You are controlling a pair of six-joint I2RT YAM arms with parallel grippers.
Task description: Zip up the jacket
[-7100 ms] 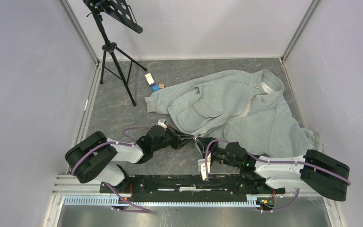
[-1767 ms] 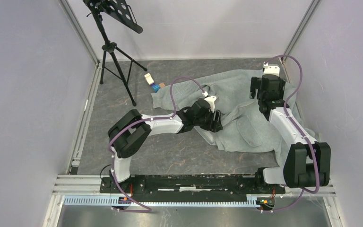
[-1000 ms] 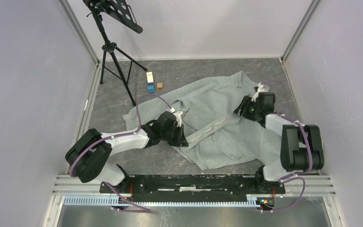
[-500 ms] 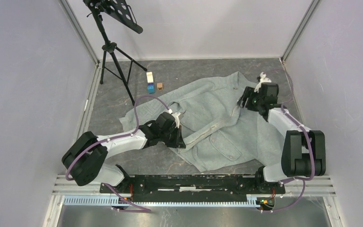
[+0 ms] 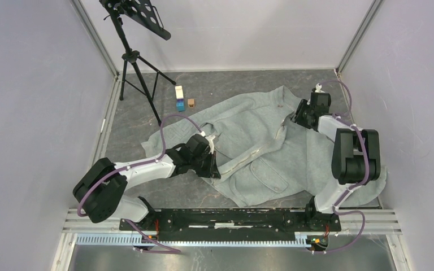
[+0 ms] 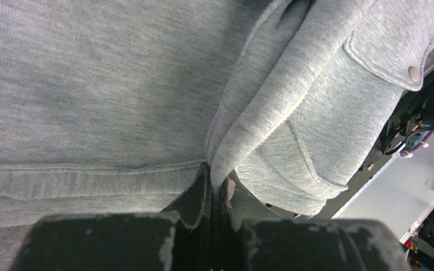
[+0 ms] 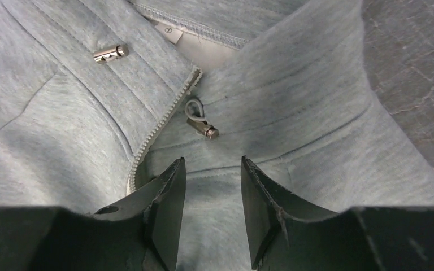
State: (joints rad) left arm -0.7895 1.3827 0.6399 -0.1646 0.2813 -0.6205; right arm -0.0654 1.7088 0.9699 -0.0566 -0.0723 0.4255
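The grey-green fleece jacket lies spread on the floor, collar at the far right, hem toward the near left. My left gripper is shut on a fold of the jacket's front edge near the hem. A patch pocket with a snap shows to its right. My right gripper is open and empty, just above the collar. In the right wrist view its fingers straddle fleece below the top of the pale zipper. A metal cord end and a metal toggle lie ahead.
A black tripod stand stands at the far left. A white card, a blue block and a small brown block lie beside the jacket's far left sleeve. Walls close in on both sides.
The jacket was pulled flat and rotated over the earlier frames. In the last half second my right gripper moved slightly farther back at the collar. My left gripper stayed gripping the hem.
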